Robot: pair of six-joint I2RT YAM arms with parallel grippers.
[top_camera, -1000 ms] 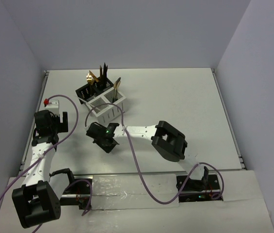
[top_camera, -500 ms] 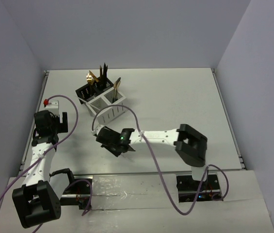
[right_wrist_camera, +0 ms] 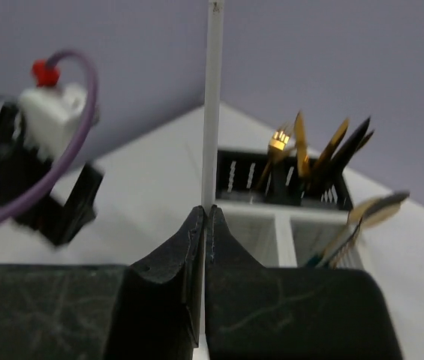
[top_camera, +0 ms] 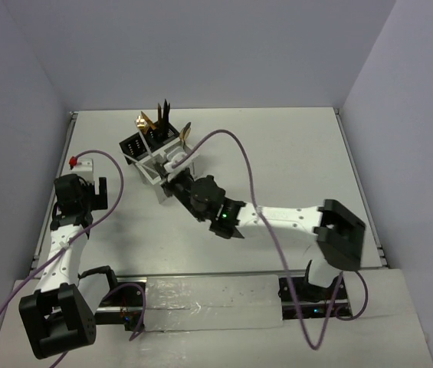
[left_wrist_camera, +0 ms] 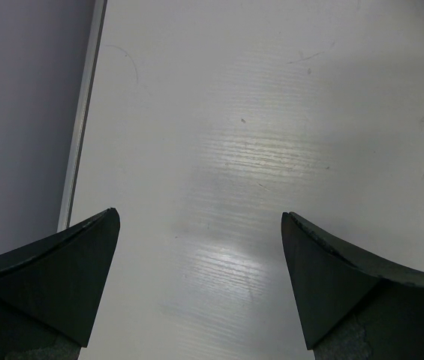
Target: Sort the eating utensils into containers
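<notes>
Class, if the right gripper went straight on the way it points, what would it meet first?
Likely the white box, just ahead of the right gripper shut on a chopstick; the black box stands behind. Depth is unclear.

Soft even light; a sheen glares off the table.

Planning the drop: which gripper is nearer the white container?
Right. The right gripper, holding a chopstick, is at the white container; the left gripper is far to its left.
</notes>
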